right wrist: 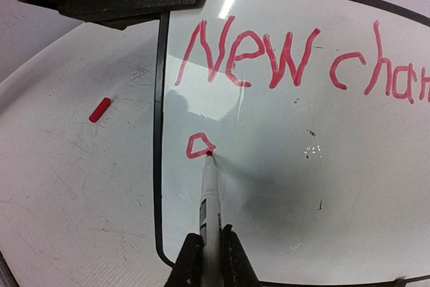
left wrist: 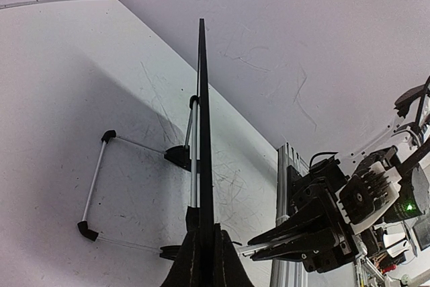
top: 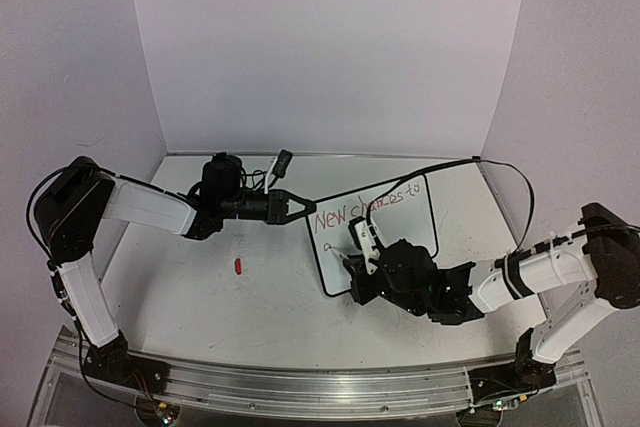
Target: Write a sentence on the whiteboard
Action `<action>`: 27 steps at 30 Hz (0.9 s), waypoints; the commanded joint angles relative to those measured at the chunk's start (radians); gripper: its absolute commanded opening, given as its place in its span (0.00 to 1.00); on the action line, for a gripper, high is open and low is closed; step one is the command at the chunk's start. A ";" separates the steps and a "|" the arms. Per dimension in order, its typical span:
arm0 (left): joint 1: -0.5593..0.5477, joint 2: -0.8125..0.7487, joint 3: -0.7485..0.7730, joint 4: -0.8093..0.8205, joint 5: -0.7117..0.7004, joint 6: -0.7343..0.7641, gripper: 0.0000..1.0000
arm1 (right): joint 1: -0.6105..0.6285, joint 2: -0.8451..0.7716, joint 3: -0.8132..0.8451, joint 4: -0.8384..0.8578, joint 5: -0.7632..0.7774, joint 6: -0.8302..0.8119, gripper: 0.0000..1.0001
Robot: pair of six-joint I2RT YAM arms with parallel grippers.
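Observation:
The whiteboard (top: 400, 222) stands tilted on the table, with "New chances to" in red along its top. My left gripper (top: 300, 205) is shut on its upper left corner; the left wrist view shows the whiteboard (left wrist: 203, 132) edge-on, clamped between the left gripper (left wrist: 205, 250) jaws. My right gripper (right wrist: 209, 263) is shut on a white marker (right wrist: 209, 196). The red tip touches the whiteboard (right wrist: 302, 179) at a small closed red loop (right wrist: 199, 146) under the "N". In the top view the right gripper (top: 352, 257) hovers over the board's lower left.
A red marker cap (top: 239, 266) lies on the scuffed tabletop left of the board, also seen as the cap (right wrist: 100, 109). The board's wire stand (left wrist: 94, 189) rests behind it. An aluminium rail (top: 300, 387) runs along the near edge. Walls enclose the table.

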 commanded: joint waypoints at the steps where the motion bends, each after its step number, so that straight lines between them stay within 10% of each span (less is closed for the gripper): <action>1: -0.010 -0.025 0.016 -0.076 0.026 0.013 0.00 | -0.005 -0.011 -0.016 -0.058 -0.008 0.029 0.00; 27: -0.010 -0.023 0.015 -0.077 0.027 0.013 0.00 | 0.012 0.019 0.012 -0.037 -0.057 0.031 0.00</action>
